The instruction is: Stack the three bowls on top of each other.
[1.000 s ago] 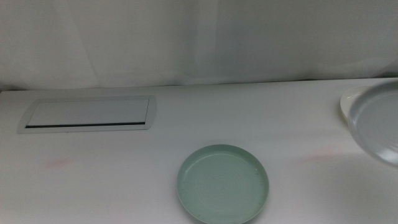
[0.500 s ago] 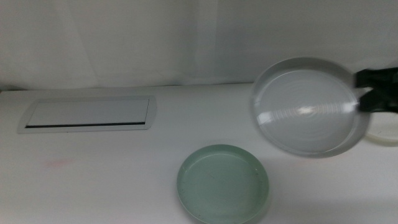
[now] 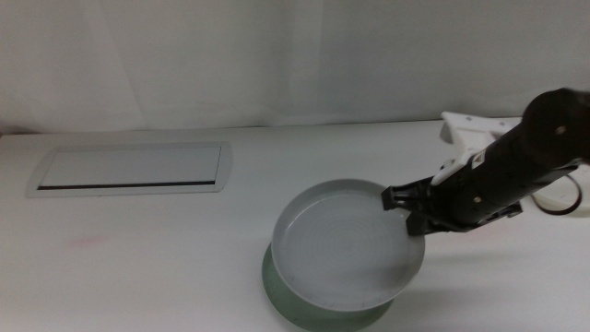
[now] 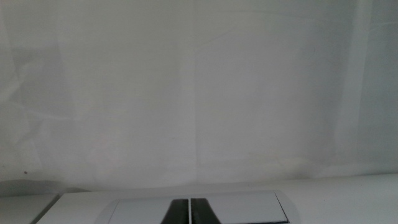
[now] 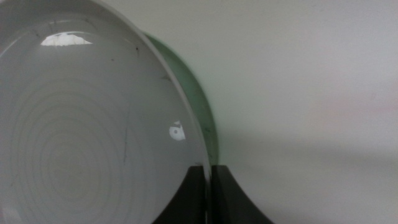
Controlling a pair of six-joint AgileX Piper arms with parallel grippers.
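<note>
No lettering, label, brand mark, number or sign is showing legibly anywhere in these views; neither the bowls, the arm, the table nor the backdrop is carrying anything readable.

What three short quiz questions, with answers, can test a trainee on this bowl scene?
1. True or false: the right hand holds the grey bowl by its rim.
2. Which bowl lies under the grey one?
A. cream
B. mint green
C. none
3. Fill in: the left hand shows in the ____ wrist view only.

Key:
1. True.
2. B, the mint green bowl.
3. Left; behind it lies the white panel.
</note>
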